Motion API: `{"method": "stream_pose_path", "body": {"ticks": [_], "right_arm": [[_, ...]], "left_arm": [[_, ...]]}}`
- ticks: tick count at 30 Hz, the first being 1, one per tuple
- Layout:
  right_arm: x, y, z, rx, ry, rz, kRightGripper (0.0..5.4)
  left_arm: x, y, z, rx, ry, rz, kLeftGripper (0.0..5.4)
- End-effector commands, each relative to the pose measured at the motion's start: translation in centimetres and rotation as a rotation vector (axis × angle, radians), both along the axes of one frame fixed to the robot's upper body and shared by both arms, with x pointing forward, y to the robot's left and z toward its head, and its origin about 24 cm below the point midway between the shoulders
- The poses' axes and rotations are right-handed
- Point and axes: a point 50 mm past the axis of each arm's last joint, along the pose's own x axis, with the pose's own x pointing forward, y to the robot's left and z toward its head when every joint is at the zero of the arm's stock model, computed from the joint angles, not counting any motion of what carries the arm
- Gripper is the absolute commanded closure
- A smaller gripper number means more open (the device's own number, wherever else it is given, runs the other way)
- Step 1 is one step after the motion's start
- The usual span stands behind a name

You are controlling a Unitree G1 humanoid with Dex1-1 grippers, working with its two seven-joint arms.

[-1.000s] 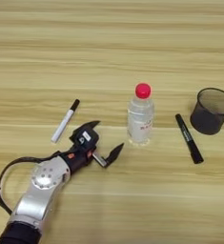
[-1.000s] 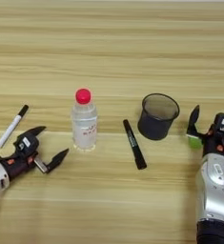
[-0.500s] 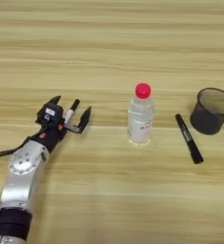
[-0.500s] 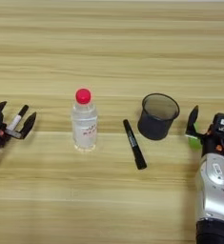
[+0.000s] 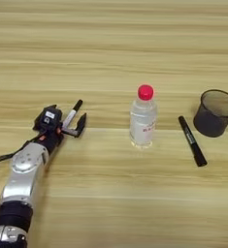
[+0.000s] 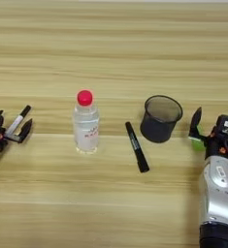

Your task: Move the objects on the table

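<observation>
A slim white marker with a black cap (image 5: 72, 113) lies at the left of the table (image 5: 110, 203). My left gripper (image 5: 68, 113) straddles it, open, one finger (image 5: 81, 122) on its right side and the other on its left. The clear bottle with a red cap (image 5: 143, 121) stands upright in the middle. A black marker (image 5: 192, 141) lies to its right. At the right edge, my parked right gripper (image 6: 198, 131) hovers above a small green block (image 6: 198, 142).
A black mesh cup (image 6: 160, 118) stands upright between the black marker (image 6: 136, 147) and my right arm (image 6: 217, 184). The left forearm (image 5: 23, 174) runs from the bottom left corner up to the white marker.
My left gripper has swung from near the bottle's base up and to the left, and now sits around the white marker. The right arm, bottle, cup and black marker have not moved.
</observation>
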Motion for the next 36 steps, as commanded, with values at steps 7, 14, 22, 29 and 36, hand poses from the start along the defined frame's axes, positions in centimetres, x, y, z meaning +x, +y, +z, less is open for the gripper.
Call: {"method": "stream_pose_path", "body": {"ticks": [7, 14, 22, 29, 36], "right_arm": [[0.2, 0.0, 0.3, 0.005, -0.017, 0.001, 0.00], [0.2, 0.4, 0.3, 0.012, -0.020, 0.003, 0.00], [0.1, 1.1, 0.3, 0.029, -0.030, 0.002, 0.00], [0.0, 1.4, 0.3, 0.035, -0.037, -0.004, 0.00], [-0.1, 1.5, 0.5, 0.038, -0.046, -0.010, 0.00]], "left_arm": [[-1.2, 0.7, -2.1, 0.065, 0.137, 0.011, 0.01], [-0.6, 1.4, 0.0, 0.133, 0.180, -0.042, 0.01], [0.4, 2.1, 1.9, 0.154, 0.247, -0.063, 0.01], [0.8, 2.6, 1.8, 0.160, 0.297, -0.063, 0.01], [0.9, 3.1, 1.5, 0.195, 0.342, -0.069, 0.80]]}}
